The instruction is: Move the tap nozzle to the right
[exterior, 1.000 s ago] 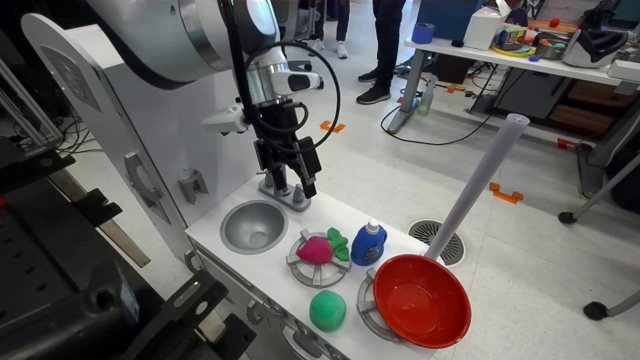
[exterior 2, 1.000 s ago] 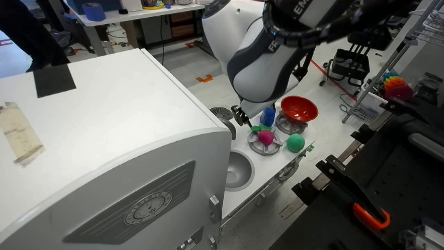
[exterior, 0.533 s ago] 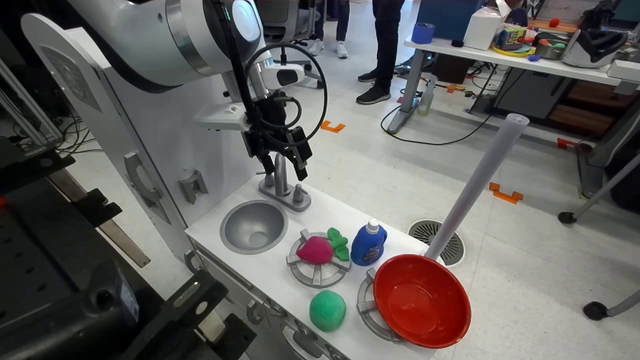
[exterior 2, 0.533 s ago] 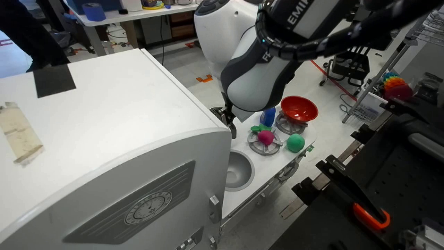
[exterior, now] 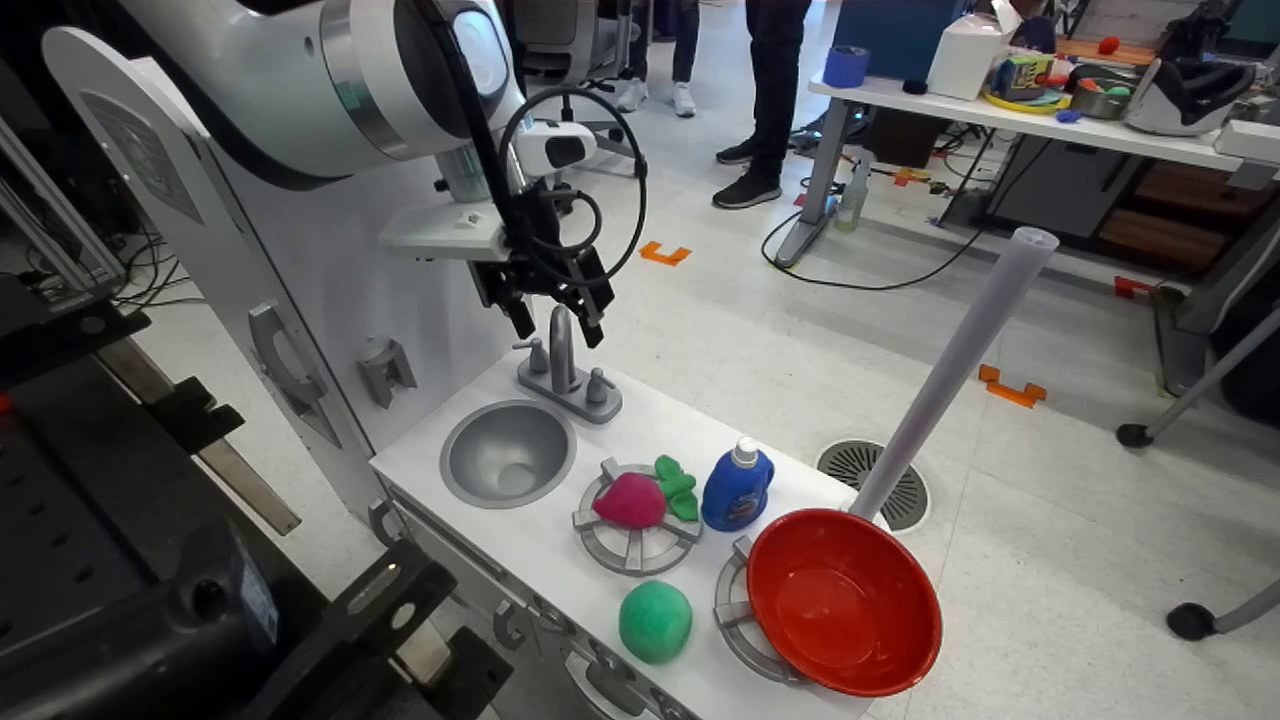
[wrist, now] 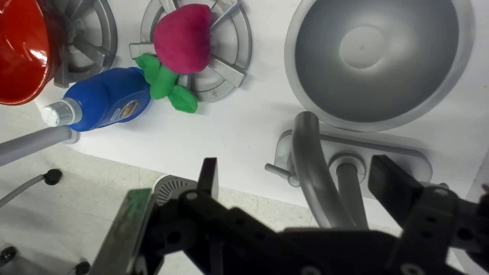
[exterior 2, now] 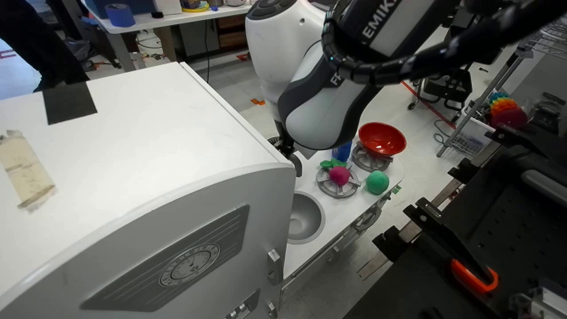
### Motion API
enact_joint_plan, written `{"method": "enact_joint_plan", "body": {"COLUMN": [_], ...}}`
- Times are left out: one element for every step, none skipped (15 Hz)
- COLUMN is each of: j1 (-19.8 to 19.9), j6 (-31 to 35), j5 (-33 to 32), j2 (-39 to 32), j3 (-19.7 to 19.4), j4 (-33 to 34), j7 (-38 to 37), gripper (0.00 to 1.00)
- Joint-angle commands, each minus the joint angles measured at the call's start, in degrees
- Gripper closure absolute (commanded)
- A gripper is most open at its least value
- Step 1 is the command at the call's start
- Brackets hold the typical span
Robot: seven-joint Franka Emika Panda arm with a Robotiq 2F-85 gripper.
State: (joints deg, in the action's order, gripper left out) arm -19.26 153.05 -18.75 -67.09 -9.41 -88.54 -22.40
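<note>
Where the tall pale cabinet meets the white counter, a round grey sink basin is let into the top, as an exterior view shows. Just to its right, at the counter's back edge, the tap nozzle rises upright from its grey base, between two small handles; in the wrist view its curved end shows at the basin's rim. By its upper end hangs the gripper, its fingers parted, one on either side of the nozzle, and the wrist view shows a gap to each. Next comes a burner bearing a pink toy vegetable with green leaves, and nearer the front edge a green ball lies on the counter. Just beside the leaves a blue bottle stands upright, and past it a red bowl rests on a second burner. Behind the bowl slants a pale post, and at the far right a white desk stands in the background.
</note>
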Motion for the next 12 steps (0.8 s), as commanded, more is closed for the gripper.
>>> {"method": "enact_joint_plan", "body": {"j1": [-0.2, -0.1, 0.1, 0.2, 0.6, 0.8, 1.0, 1.4, 1.6, 1.9, 2.3, 2.5], "j6": [-2.2, -2.9, -3.9, -4.9, -5.9, -6.9, -7.6, -8.5, -9.4, -10.6, -11.1, -11.9], "j5": [2.7, 3.2, 3.8, 4.3, 4.8, 5.1, 5.4, 5.5, 5.7, 5.5, 5.4, 5.2], "j2": [-3.3, -4.3, -5.4, -6.4, -7.8, -9.0, -10.1, -10.8, -11.3, -11.8, -12.3, -12.7], "j3": [-0.1, -0.3, -0.5, -0.6, -0.9, -1.3, -1.7, -2.4, -3.0, -3.6, -4.2, -5.1], "j4": [4.8, 6.5, 8.5, 10.5, 13.1, 15.5, 17.9, 20.0, 21.3, 22.3, 23.0, 23.5], "j7": [2.4, 2.4, 2.3, 2.2, 2.1, 1.8, 1.6, 1.2, 0.8, 0.5, 0.2, -0.3], "gripper": [0.00, 0.00, 0.00, 0.00, 0.00, 0.00, 0.00, 0.00, 0.00, 0.00, 0.00, 0.00]}}
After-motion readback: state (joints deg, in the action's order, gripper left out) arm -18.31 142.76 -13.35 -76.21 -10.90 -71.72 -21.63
